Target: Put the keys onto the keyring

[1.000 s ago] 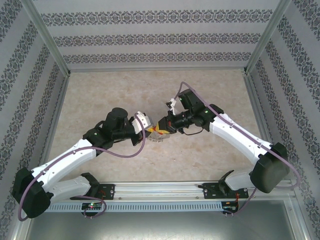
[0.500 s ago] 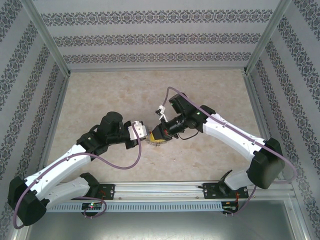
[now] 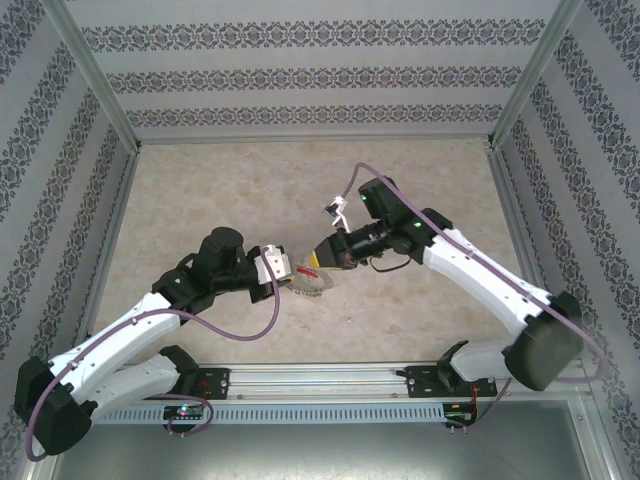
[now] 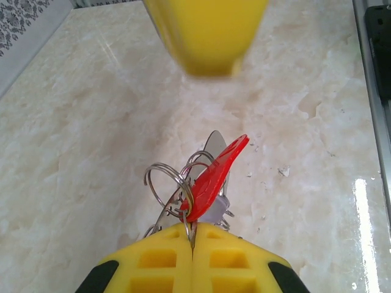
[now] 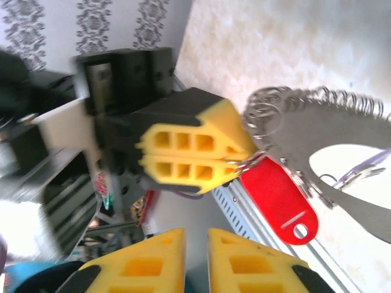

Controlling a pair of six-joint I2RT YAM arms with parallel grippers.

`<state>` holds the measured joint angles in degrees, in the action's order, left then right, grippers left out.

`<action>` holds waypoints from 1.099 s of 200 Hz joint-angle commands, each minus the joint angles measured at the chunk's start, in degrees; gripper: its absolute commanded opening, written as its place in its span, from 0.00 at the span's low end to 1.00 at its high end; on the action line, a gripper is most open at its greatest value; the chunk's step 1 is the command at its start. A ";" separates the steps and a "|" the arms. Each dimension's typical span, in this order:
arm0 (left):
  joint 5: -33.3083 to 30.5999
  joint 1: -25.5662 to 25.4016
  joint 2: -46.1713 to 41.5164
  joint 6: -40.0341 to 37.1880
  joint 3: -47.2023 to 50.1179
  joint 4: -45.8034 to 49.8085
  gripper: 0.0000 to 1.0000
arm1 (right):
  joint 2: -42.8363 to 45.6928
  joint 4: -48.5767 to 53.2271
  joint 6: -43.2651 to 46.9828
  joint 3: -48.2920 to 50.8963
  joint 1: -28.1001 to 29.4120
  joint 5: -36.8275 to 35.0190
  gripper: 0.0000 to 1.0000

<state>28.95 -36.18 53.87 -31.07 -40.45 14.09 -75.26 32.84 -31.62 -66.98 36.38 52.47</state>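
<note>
Was blocked on the left of the keyring (image 3: pixel 310 287) by the left gripper (image 3: pixel 283 268), clamped on it. Was crowded just beyond the keyring by the right gripper (image 3: pixel 322 257), jaws a slit apart, with only a narrow gap left. Had bare table (image 3: pixel 220 190) open farther beyond the keyring and to either side, up to the patterned walls (image 3: pixel 300 80). Ended nearer than the keyring at the metal rail (image 3: pixel 330 378).

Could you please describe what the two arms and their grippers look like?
Both arms have white link shells with black joint housings; the left arm and right arm each trail a purple cable. The left gripper and right gripper have blocky yellow fingers with moulded square pockets and black bases.
</note>
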 commanded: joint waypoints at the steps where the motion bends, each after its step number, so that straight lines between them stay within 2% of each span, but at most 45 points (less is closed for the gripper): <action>1: 3.54 0.63 -0.98 0.12 -1.40 -1.93 0.00 | 9.17 0.17 21.19 1.02 0.50 -6.13 0.23; 28: 8.63 0.74 -0.71 -0.25 -2.48 -1.00 0.00 | 20.28 -8.66 44.63 11.24 2.73 -22.03 0.34; 35: 10.13 0.76 -0.49 -0.13 -2.83 -0.93 0.00 | 22.32 -11.74 49.96 14.69 2.97 -24.15 0.36; 45: 12.00 0.76 -0.19 -0.09 -3.30 -0.60 0.00 | 24.00 -15.25 59.01 17.33 3.10 -23.67 0.36; 59: 14.27 0.76 0.26 -0.25 -4.15 0.03 0.00 | 23.85 -13.22 72.17 17.19 3.22 -21.39 0.37; 86: 17.69 0.72 1.38 -1.55 -5.91 2.57 0.00 | 21.58 -12.53 84.93 15.71 4.23 -20.49 0.39; 126: 20.27 0.76 3.12 -3.04 -7.68 4.45 0.00 | 17.27 -11.82 91.46 11.71 6.47 -19.69 0.39; 182: 21.54 0.68 4.73 -1.42 -8.25 2.22 0.00 | 14.08 -11.53 92.86 9.99 11.38 -21.56 0.40; 220: 21.94 0.68 4.98 -1.87 -8.58 3.01 0.00 | 12.35 -9.54 96.28 8.96 12.97 -26.40 0.33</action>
<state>47.99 -35.97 58.96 -32.34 -46.70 17.67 -62.15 21.85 61.06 -55.79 48.36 29.10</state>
